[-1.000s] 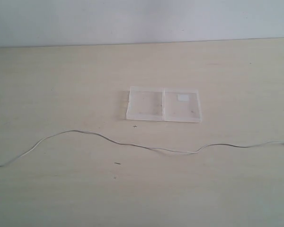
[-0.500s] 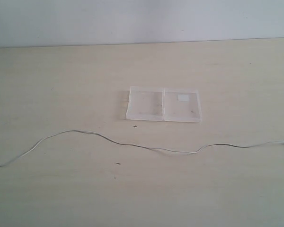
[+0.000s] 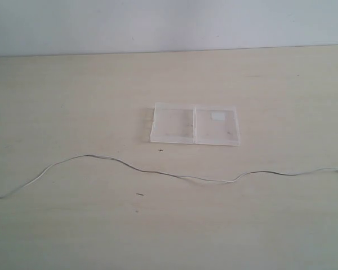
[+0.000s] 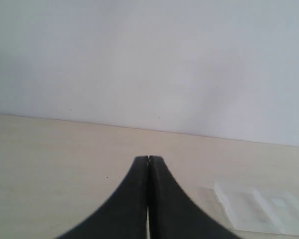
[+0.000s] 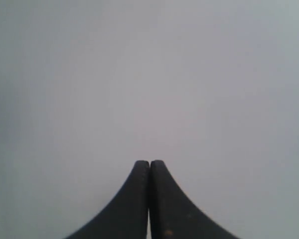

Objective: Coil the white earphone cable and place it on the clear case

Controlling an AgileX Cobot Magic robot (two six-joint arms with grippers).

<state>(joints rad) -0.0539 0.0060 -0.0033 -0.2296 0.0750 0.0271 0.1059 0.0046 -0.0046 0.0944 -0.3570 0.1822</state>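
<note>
The cable (image 3: pixel 158 172) lies stretched out on the table (image 3: pixel 73 95), running 9 to 3 o'clock, at 6 o'clock of the case (image 3: pixel 195 124) and apart from it. The left gripper (image 4: pixel 148 159) has its jaws pressed together, holding nothing; the right gripper (image 5: pixel 149 162) likewise.

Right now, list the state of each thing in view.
cable: uncoiled, stretched out, apart from the case
case: open flat, nothing on it
left gripper: shut, holding nothing
right gripper: shut, holding nothing
</note>
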